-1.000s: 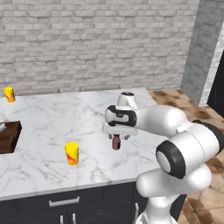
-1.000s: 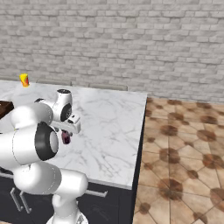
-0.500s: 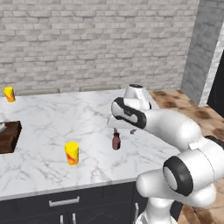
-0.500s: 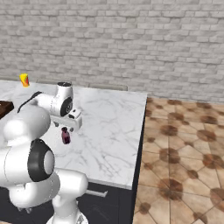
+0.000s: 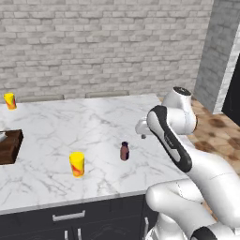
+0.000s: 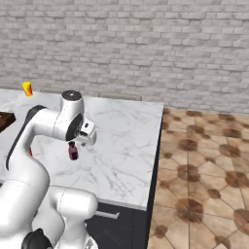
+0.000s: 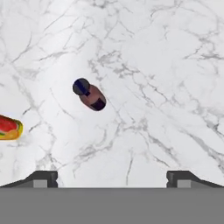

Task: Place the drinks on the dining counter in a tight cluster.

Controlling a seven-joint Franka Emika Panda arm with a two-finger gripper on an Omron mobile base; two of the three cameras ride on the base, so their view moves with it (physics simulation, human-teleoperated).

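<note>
Left base view: the counter (image 5: 93, 126) is a broad slab of white marble with thin grey veins, smooth and flat, over dark cabinet fronts with silver bar handles. Near the middle of the frame a small maroon bottle (image 5: 124, 151) with a dark cap stands upright on the marble, its long axis vertical. Left of it, lower in the frame, stands a yellow can (image 5: 77, 164) with a red patch, a short cylinder. Another yellow can (image 5: 10, 101) sits at the far upper left of the slab. A dark brown block (image 5: 10, 146) lies at the left edge. Behind runs a rough grey brick wall (image 5: 103, 42). The gripper (image 5: 142, 131) shows right of the bottle and higher in the frame, apart from it, mostly masked by the white arm.

Right base view: the bottle (image 6: 73, 151) stands upright at left of centre, just below the gripper (image 6: 85, 137). A brown tiled floor (image 6: 204, 175) with round patterns covers the right half.

Hand view: the two dark fingertips stand at the bottom corners, spread wide with bare marble between them, holding and touching nothing. The bottle (image 7: 89, 94) appears upper left of centre, seen from above, cap toward the upper left. The near yellow can (image 7: 9, 127) lies at the left edge.
</note>
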